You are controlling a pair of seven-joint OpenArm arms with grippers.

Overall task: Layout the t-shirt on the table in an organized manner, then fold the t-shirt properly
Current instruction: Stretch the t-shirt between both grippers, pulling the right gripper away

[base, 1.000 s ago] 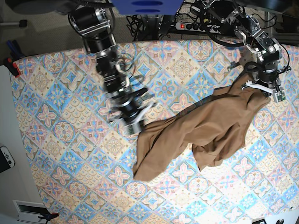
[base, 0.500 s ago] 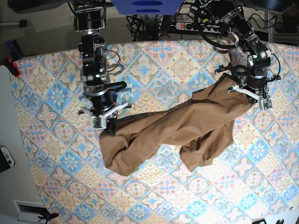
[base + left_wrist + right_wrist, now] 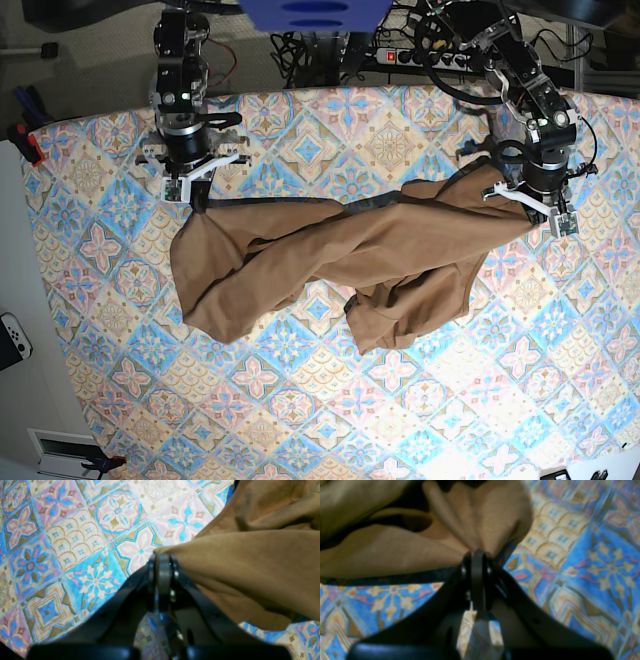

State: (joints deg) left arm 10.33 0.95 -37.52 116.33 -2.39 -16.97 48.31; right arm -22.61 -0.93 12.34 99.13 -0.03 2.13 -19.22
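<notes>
A patterned table [image 3: 330,420] of blue, pink and cream floral tiles fills nearly the whole overhead view, its near and right edges cut off by the frame. Across its upper middle, the tan-brown t-shirt [image 3: 330,260] hangs stretched and twisted between two arms, its bulk sagging in rumpled folds toward the table; one lobe droops at the left, another at the lower centre. Neck, sleeves and hem cannot be told apart in the bunched cloth, and no tag shows.

At the overhead view's left, the right gripper [image 3: 196,203] holds one end of the shirt, its jaws pressed together on a gathered pinch of cloth. Its wrist view is blurred, yet the fabric fans out plainly from the closed tips [image 3: 477,555]. At the overhead view's right, the left gripper [image 3: 540,212] clamps the other end; its wrist view shows the jaws tight together on a folded edge of the shirt [image 3: 162,557], cloth spreading away to the right over the tiles.

Beyond the table's far edge, a tangle of dark cables [image 3: 320,50] and a power strip [image 3: 420,57] sit partly hidden behind the arms. A white game controller [image 3: 12,340] lies off the table's left side, half cut by the frame.
</notes>
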